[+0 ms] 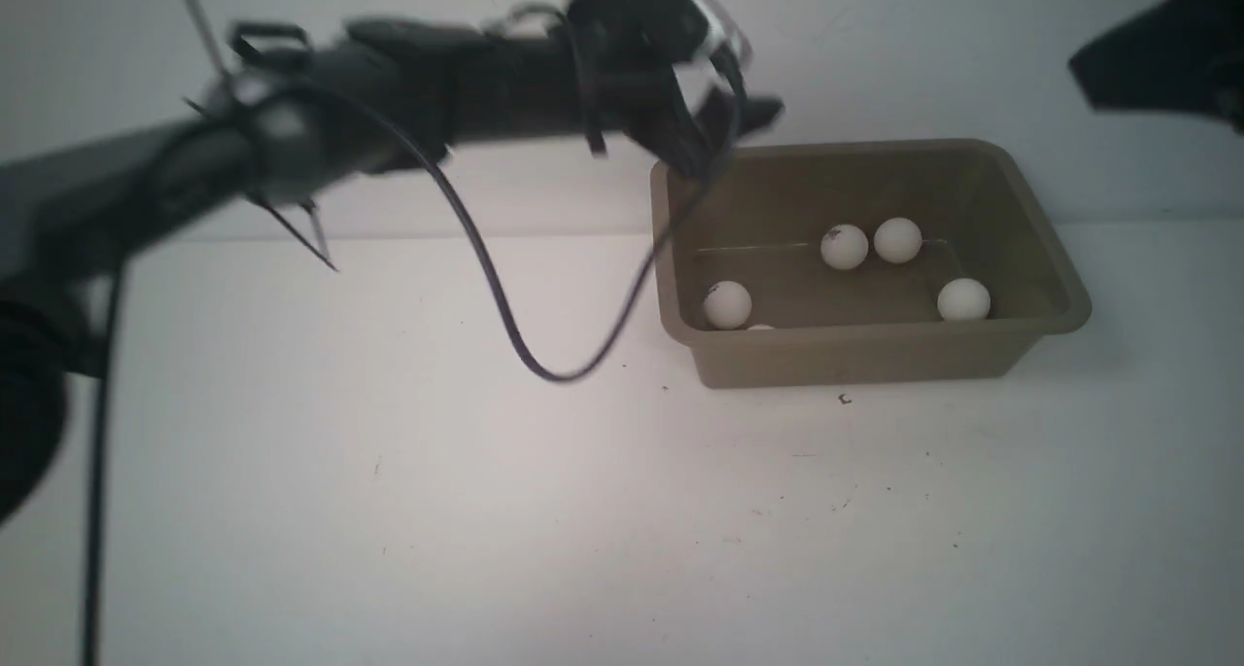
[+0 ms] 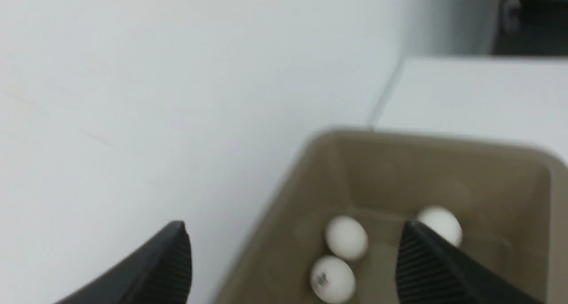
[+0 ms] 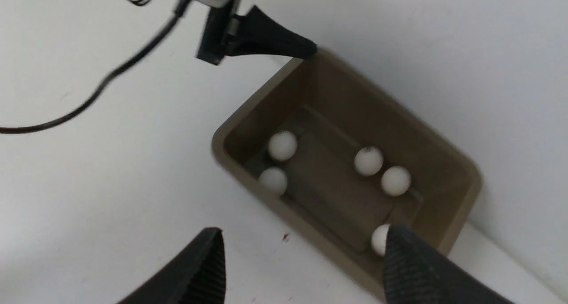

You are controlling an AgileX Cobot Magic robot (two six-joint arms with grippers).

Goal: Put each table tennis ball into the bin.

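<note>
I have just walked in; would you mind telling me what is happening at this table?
The robot is putting table tennis balls into a brown bin. The right wrist view shows five balls lying on the bin's floor, and no ball shows on the table. The left gripper hangs open and empty above the bin's far left corner. The right gripper is also open and empty, raised off to the right.
</note>
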